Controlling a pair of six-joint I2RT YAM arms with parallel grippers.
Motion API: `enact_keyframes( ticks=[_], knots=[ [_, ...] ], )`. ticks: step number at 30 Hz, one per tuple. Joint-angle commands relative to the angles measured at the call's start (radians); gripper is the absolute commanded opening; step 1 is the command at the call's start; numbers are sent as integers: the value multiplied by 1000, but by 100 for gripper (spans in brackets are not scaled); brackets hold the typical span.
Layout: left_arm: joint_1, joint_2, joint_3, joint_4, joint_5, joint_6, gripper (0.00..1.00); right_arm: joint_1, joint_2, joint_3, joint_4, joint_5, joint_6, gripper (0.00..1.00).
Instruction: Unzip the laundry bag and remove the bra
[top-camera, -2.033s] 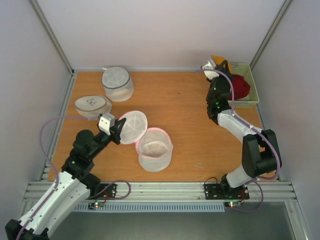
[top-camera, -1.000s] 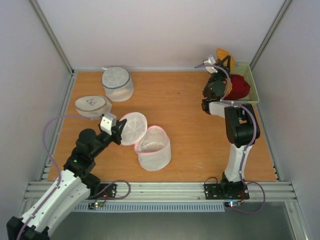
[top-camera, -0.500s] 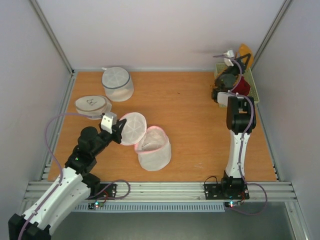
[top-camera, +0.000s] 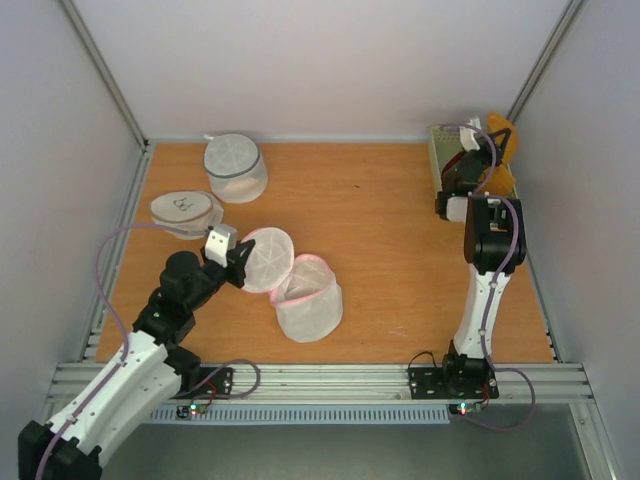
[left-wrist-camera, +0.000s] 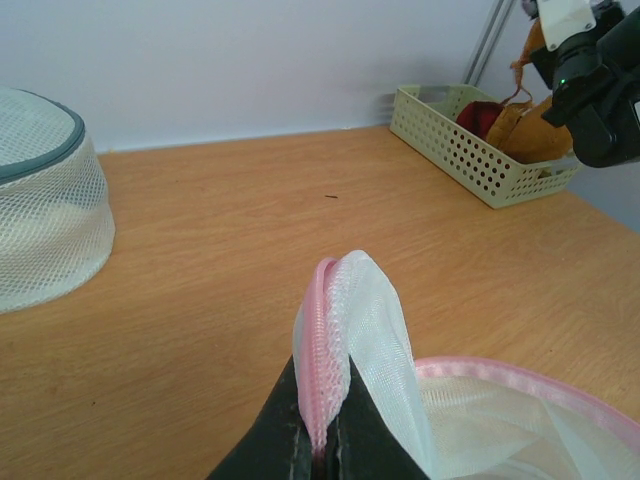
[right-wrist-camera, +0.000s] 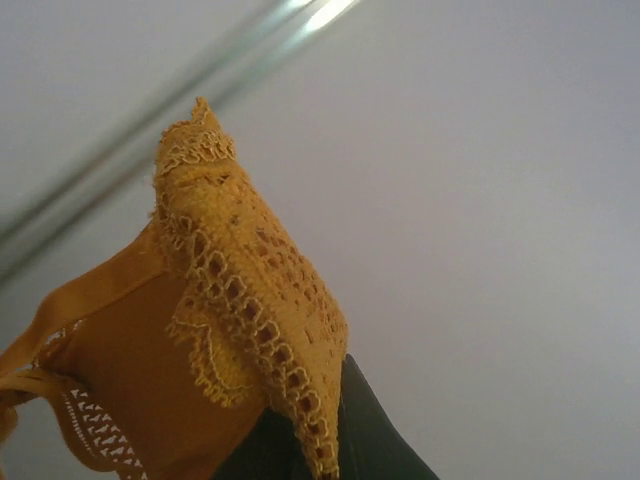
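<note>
The laundry bag (top-camera: 308, 300) stands open mid-table, its pink rim showing and its round lid (top-camera: 268, 258) folded back to the left. My left gripper (top-camera: 240, 262) is shut on the lid's pink zipper edge (left-wrist-camera: 322, 365). My right gripper (top-camera: 490, 135) is at the far right corner over the green basket (top-camera: 440, 150), shut on the orange-yellow bra (right-wrist-camera: 240, 300), which hangs from it into the basket (left-wrist-camera: 470, 150). A dark red item shows inside the basket in the left wrist view.
A white mesh drum with a grey band (top-camera: 236, 167) stands at the back left and also shows in the left wrist view (left-wrist-camera: 40, 200). A flatter white bag with a dark mark (top-camera: 186, 211) lies in front of it. Walls close in on three sides.
My right gripper has swung right with the bra, from the basket's left side to above its far right corner. My left gripper has held the lid and shifted slightly right.
</note>
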Motion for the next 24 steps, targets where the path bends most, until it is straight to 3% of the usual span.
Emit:
enact_keyframes(
  ticks=[1, 2, 3, 7, 10, 12, 24],
  knots=[
    [5, -3, -14, 57, 10, -15, 1, 51, -64, -55, -118, -81, 136, 1],
    [5, -5, -14, 57, 10, -15, 1, 53, -61, -49, -183, -73, 172, 1],
    [5, -6, -13, 57, 9, -15, 1, 54, -57, -40, -253, -67, 214, 9],
    [5, -11, -14, 56, 13, -18, 1, 52, -42, 27, -591, -56, 356, 50],
    [4, -14, -14, 57, 17, -20, 1, 50, -32, 81, -717, 10, 438, 84],
    [5, -17, -14, 57, 16, -18, 1, 48, -37, 120, -839, 7, 495, 98],
    [4, -13, 18, 98, 3, 71, 1, 52, -155, 263, -1383, -93, 896, 98]
  ],
)
